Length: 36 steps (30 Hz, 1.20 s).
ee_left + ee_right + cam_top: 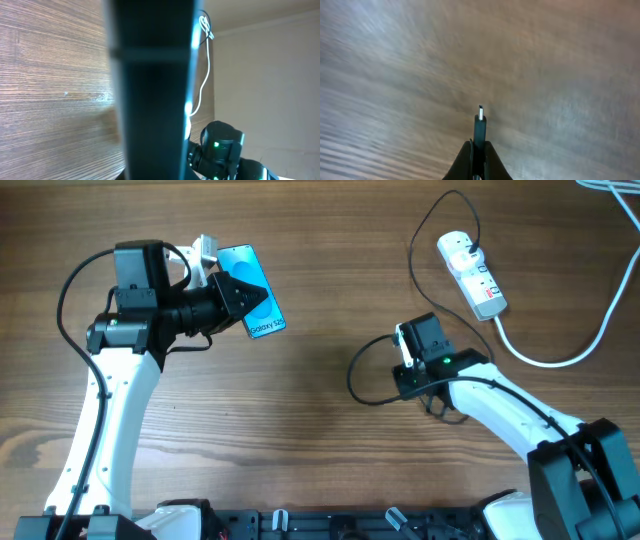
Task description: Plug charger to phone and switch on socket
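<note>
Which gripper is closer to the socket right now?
Right. In the overhead view the right gripper, shut on the charger, sits below and left of the socket; the left gripper, shut on the phone, is much farther left.

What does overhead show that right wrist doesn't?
Overhead only: the flat teal-screened smartphone clamped in the left gripper, the white oblong power strip with red switches, its thick white cord, and the thin black charger cable looping across the table.
Right wrist only: the cable's small metallic plug tip, poking out of the shut right gripper.
Both: the brown wooden table, the right gripper and the cable it pinches.
</note>
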### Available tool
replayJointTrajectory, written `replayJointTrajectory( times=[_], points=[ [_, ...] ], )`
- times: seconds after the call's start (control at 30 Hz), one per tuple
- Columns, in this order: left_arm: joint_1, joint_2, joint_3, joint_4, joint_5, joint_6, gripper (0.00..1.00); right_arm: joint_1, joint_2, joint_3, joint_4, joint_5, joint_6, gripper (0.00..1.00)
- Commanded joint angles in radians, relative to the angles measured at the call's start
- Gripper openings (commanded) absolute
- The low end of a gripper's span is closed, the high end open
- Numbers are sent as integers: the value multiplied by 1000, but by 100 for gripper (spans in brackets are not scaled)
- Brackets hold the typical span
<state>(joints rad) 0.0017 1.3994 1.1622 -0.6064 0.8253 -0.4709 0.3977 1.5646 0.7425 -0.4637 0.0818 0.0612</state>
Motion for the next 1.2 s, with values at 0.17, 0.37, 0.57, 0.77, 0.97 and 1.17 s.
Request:
replayJointTrajectory(
  times=[0.17,0.37,0.57,0.77,0.97,1.17],
  points=[
    [1,-8,-5,5,35,19,4,-2,-9,-82,25,24,36,21],
    [1,-8,-5,5,35,19,4,-2,-9,-82,10,20,36,5],
    [1,-8,-5,19,57,14,4,-6,-10,-19,26,-352,-42,4],
    [45,-8,-5,155,293,-62,4,-29,-33,76,127,-1019,-13,4],
    [61,-8,-5,186,390,-100,4,-38,-33,76,578,-1501,298,4],
    [61,-8,-5,320,494,-187,4,0,-33,76,1098,-1507,747,4]
  ],
)
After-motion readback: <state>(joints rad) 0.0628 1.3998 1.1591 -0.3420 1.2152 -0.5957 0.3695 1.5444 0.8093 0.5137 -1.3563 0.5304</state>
